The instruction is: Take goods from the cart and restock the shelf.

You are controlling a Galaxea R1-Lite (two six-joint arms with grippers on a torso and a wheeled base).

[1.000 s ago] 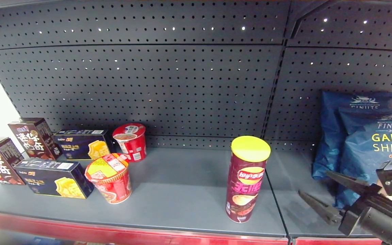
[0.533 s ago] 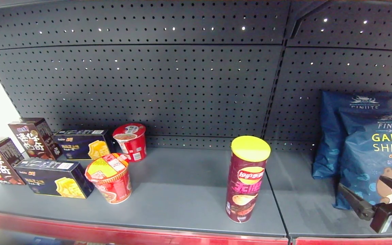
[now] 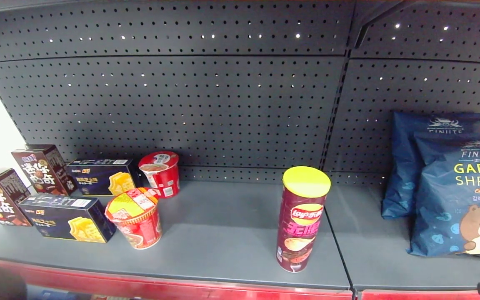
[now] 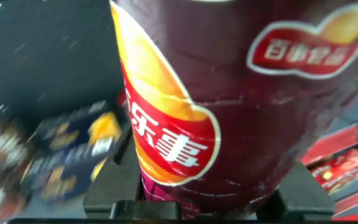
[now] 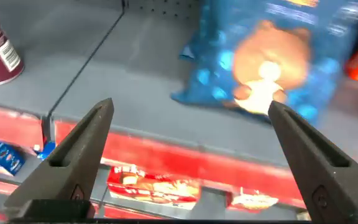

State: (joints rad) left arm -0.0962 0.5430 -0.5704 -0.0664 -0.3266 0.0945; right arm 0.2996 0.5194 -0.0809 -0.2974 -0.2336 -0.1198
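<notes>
**Left gripper holding a chip can in front of a part-stocked shelf**

A tall round chip can (image 4: 229,93) sits upright in the left gripper (image 4: 207,202), whose two dark fingers pinch its lower body from either side. The can is deep maroon, with a red oval logo edged in yellow and white and a broad yellow chip shape curving down its side. Blurred dark-blue boxes (image 4: 73,143) lie behind it.

The grey shelf (image 3: 223,241) has a red front edge. A second can (image 3: 302,221) of the same maroon design, with a yellow lid, stands upright near the middle. Two red noodle cups (image 3: 135,218) stand near the boxes on the left, and two blue snack bags (image 3: 456,200) lean on the right.

The right gripper (image 5: 194,158) hangs by the shelf's front edge, near the front bag, with its fingers spread wide and nothing between them.
</notes>
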